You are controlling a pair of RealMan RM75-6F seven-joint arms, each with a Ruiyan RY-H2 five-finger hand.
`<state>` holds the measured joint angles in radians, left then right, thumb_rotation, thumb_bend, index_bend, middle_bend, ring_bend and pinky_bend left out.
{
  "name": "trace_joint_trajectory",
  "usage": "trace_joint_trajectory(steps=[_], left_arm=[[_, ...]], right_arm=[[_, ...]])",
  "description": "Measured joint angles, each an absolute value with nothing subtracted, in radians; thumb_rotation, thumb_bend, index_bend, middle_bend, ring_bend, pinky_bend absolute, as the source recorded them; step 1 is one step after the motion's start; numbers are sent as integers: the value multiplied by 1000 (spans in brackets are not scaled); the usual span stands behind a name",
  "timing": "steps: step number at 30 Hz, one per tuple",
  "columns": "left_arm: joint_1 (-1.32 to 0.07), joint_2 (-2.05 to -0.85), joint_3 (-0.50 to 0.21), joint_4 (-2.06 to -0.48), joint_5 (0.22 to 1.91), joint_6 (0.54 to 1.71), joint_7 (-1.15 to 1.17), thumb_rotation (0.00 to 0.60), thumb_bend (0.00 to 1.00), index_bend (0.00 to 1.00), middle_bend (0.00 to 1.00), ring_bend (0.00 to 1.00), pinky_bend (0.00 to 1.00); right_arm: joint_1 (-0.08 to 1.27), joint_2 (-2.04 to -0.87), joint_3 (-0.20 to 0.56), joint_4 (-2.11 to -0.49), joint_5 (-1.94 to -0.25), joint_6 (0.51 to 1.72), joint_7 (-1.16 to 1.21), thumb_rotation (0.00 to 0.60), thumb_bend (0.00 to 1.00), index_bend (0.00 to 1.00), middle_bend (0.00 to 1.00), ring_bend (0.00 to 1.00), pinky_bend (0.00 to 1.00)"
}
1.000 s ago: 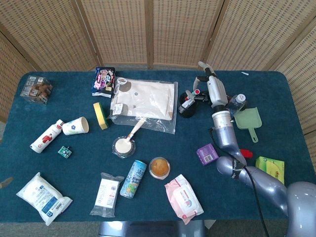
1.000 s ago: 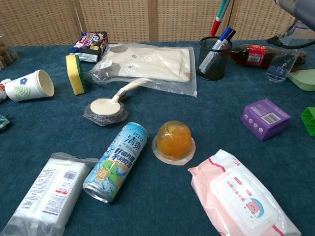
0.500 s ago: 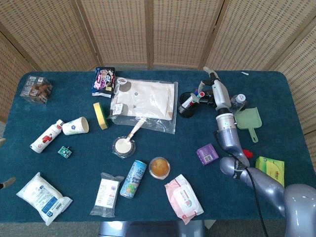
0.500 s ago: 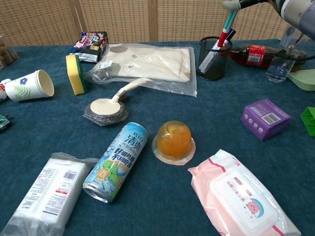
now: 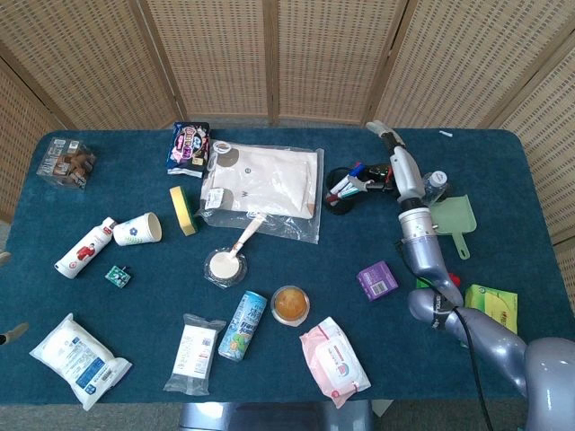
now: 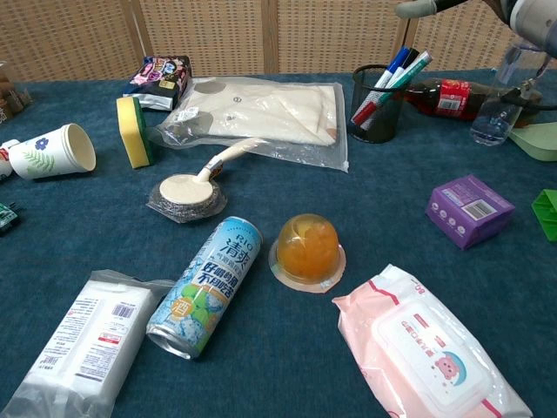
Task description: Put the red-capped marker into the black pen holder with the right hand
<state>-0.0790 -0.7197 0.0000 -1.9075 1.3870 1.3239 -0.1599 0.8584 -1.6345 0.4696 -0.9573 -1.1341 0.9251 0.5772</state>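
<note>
The red-capped marker (image 6: 391, 87) stands cap-down inside the black pen holder (image 6: 377, 120), its white barrel leaning to the right beside a blue marker (image 6: 394, 63). In the head view the holder (image 5: 338, 199) lies just left of my right hand (image 5: 389, 146), marker (image 5: 358, 187) poking out toward it. My right hand (image 6: 435, 7) hovers above and right of the holder, fingers extended, holding nothing and apart from the marker. Two fingertips (image 5: 9, 334) of my left hand poke in at the left table edge, spread apart with nothing between them.
A cola bottle (image 6: 446, 92) and a clear bottle (image 6: 496, 117) lie right of the holder, with a green dustpan (image 5: 449, 217) beyond. A bagged cloth (image 6: 261, 109) lies to its left. A purple box (image 6: 470, 209), jelly cup (image 6: 306, 247), can (image 6: 206, 286) and wipes pack (image 6: 418, 348) sit nearer.
My right hand let go of the red-capped marker, which dropped into the holder and tipped to the right. The hand drew away to the right.
</note>
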Motion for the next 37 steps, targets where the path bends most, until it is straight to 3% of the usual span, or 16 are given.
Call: trace_joint_trajectory(steps=[8, 19, 28, 37], left_arm=[[-77, -715, 2, -1899, 1407, 1330, -186, 600, 65, 0, 0, 0, 0], [-48, -703, 18, -1873, 1477, 1383, -255, 600, 66, 0, 0, 0, 0], [-33, -701, 30, -1860, 1525, 1419, -281, 600, 65, 0, 0, 0, 0], [-28, -702, 35, -1860, 1538, 1431, -281, 600, 66, 0, 0, 0, 0]], right_arm=[[821, -1532, 461, -1107, -1202, 1013, 535, 600, 125, 113, 0, 0, 23], [682, -1284, 339, -1353, -1334, 1151, 165, 600, 73, 68, 0, 0, 24], [482, -1105, 245, -1635, -1282, 1307, -229, 600, 63, 59, 0, 0, 10], [342, -1042, 187, -1718, -1241, 1424, -276, 600, 38, 57, 0, 0, 1]])
